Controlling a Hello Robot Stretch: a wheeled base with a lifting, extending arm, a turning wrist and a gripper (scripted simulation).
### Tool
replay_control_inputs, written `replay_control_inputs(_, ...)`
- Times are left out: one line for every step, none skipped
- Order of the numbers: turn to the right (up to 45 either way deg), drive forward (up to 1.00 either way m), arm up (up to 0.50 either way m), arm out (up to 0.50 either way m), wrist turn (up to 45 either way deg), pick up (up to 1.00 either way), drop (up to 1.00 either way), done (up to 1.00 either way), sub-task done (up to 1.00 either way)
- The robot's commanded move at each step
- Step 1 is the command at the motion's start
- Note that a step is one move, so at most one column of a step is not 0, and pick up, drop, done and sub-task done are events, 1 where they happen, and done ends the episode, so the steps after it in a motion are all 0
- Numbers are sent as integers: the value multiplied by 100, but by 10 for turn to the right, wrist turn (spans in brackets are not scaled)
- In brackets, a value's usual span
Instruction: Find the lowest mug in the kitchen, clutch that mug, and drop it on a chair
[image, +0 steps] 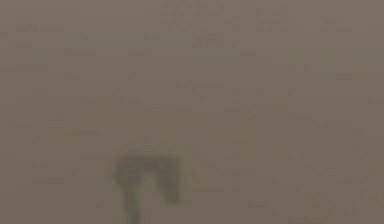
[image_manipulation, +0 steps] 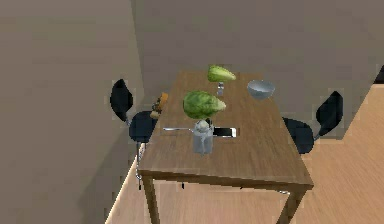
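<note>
Mug: you have no sure sight of it, though the pale cup-like vessel (image_manipulation: 203, 140) toward the near edge of the table (image_manipulation: 250, 165), nearer than the lettuce (image_manipulation: 203, 102), may be one. The left chair (image_manipulation: 143, 125) and right chair (image_manipulation: 300, 133) stand tucked close, so both look like handy drop spots. Ahead you face a bare wall (image: 200, 60), so the table lies on your reaching side. The gripper's state you cannot tell.

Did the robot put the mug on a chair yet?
Not yet. Done: nothing; the right chair has a bare seat, and a brown-orange thing is at the left chair's seat. In hand: the robot is beside the table, where a pale cup-like thing stands; I can't tell if it's a mug. Left: find the mug, grab it, drop it on a chair.
</note>
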Motion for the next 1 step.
replay_control_inputs(0,0,34,0,0,0,0,0,0)
